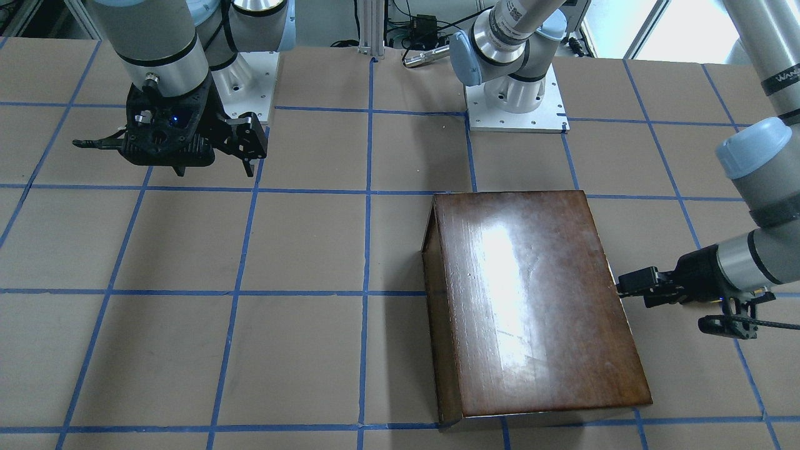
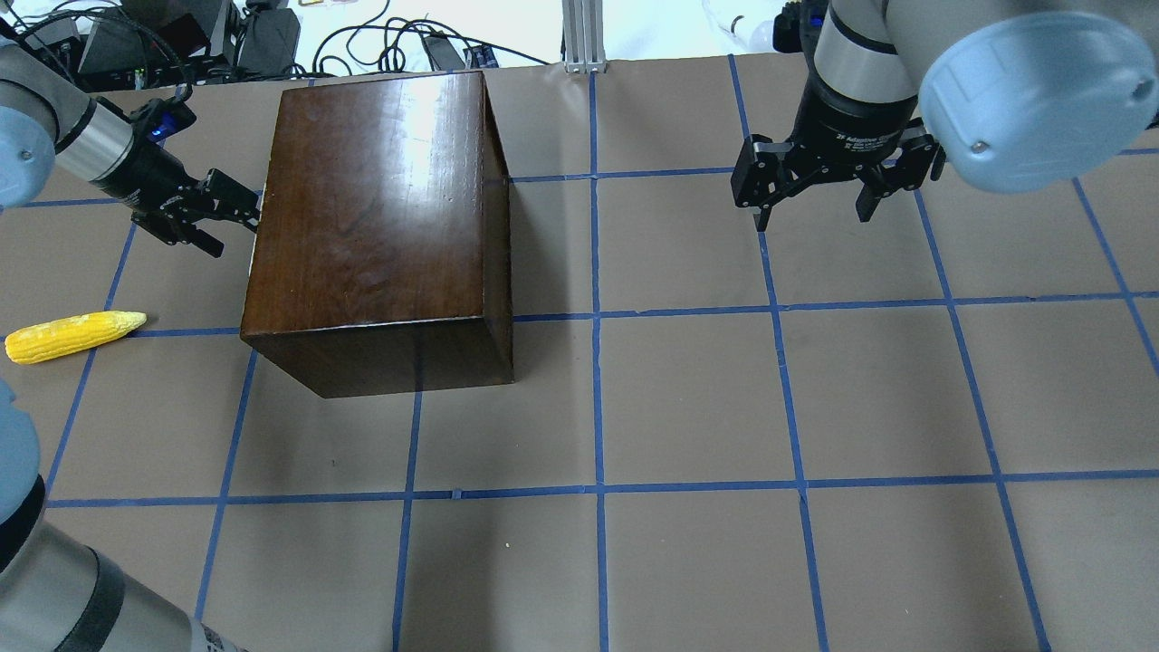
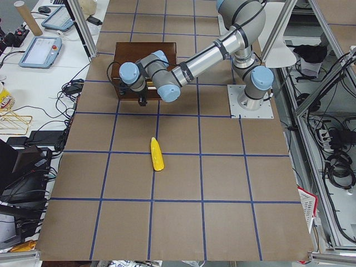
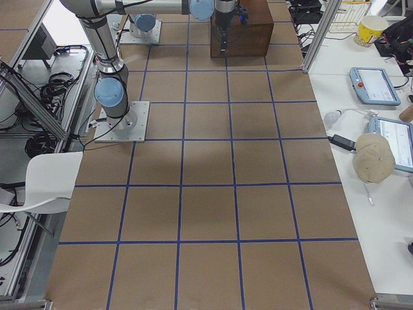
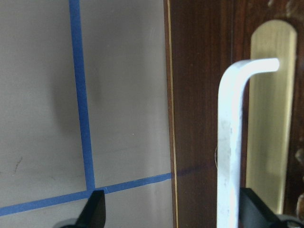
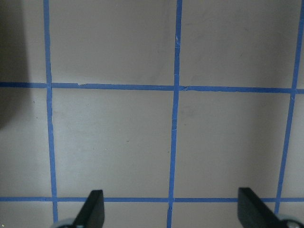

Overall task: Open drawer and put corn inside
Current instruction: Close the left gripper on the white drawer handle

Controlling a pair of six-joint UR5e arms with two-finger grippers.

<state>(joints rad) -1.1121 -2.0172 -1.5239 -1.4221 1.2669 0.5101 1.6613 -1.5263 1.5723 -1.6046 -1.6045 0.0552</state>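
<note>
The dark-brown cabinet stands at the table's left half, in the right half of the front-facing view. Its drawer front faces left and looks shut; it carries a pale bar handle on a brass plate. My left gripper is open right at that front. In the left wrist view its fingertips straddle the handle without closing on it. The yellow corn lies on the table left of the cabinet, nearer me, also in the left view. My right gripper hangs open and empty over the right half.
Brown paper with a blue tape grid covers the table. The arm bases are bolted at the robot's edge. Cables and gear lie beyond the far edge. Side benches hold tablets.
</note>
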